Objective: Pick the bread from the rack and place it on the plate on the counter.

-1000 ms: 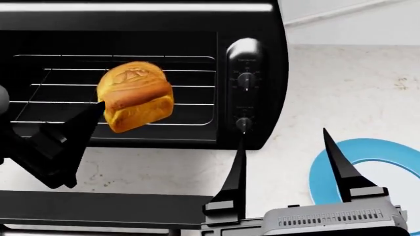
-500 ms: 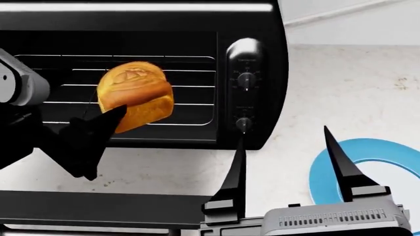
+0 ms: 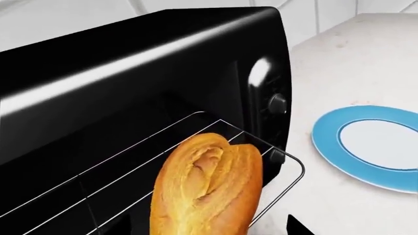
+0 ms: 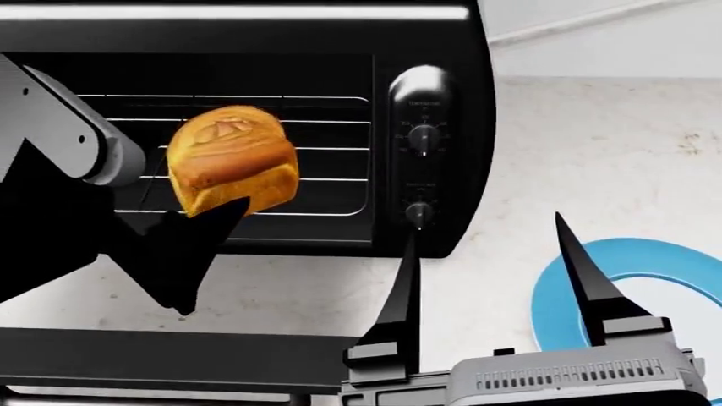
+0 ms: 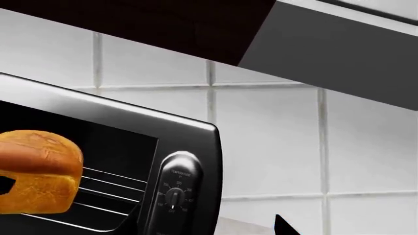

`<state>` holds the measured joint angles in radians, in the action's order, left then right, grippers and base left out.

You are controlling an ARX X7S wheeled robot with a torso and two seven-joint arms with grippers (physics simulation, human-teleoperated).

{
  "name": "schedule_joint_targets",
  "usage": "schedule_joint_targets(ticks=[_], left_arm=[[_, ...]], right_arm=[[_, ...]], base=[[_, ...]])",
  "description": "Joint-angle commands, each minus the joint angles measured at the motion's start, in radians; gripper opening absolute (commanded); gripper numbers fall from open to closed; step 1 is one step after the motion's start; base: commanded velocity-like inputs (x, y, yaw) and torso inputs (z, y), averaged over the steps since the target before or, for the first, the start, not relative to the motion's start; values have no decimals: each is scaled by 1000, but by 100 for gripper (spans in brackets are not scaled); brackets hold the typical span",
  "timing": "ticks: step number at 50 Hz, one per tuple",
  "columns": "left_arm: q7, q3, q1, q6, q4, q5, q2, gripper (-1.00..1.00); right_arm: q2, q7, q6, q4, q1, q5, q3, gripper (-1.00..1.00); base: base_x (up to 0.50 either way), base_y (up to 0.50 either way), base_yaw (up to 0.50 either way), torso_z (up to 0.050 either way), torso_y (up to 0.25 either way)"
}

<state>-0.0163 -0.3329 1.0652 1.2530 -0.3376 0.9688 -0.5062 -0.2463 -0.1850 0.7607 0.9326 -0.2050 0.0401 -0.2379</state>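
Bread (image 4: pixel 232 162) on rack (image 4: pixel 327 152); right gripper (image 4: pixel 491 283) agape; left gripper's (image 4: pixel 186 245) state unclear

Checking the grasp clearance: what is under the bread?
The bread sits on the rack pulled out of the toaster oven. The left gripper covers its lower corner.

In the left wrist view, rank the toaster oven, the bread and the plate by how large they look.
1. Toaster oven, largest by far.
2. Bread and plate: look about alike; both are cut off by the frame, and the bread is nearer the camera, so unranked.
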Motion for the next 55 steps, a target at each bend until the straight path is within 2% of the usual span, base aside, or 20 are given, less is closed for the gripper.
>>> schedule_joint_targets(ticks=[1,28,29,46,55], left_arm=[[23,-53,30,-9,33,-26,11,100],[69,-121,75,-46,99,-71,8,100],[67,-124,72,-57,92,-79,5,-100],[42,-124,60,-32,34,-58,-18,-100],[-10,-66,51,1,-49,-3,-38,-100]], right_arm=[[-6,-4,6,5,-2,-1,-4,100],[-17,-14,15,18,-2,-7,-5,100],[-18,-15,12,16,0,-8,-4,100],[-17,-15,19,0,-37,-13,-18,100],[-19,-20,20,5,-32,-17,-14,100]], base=[[0,0,0,0,0],[0,0,0,0,0],[0,0,0,0,0],[0,0,0,0,0],[0,0,0,0,0]])
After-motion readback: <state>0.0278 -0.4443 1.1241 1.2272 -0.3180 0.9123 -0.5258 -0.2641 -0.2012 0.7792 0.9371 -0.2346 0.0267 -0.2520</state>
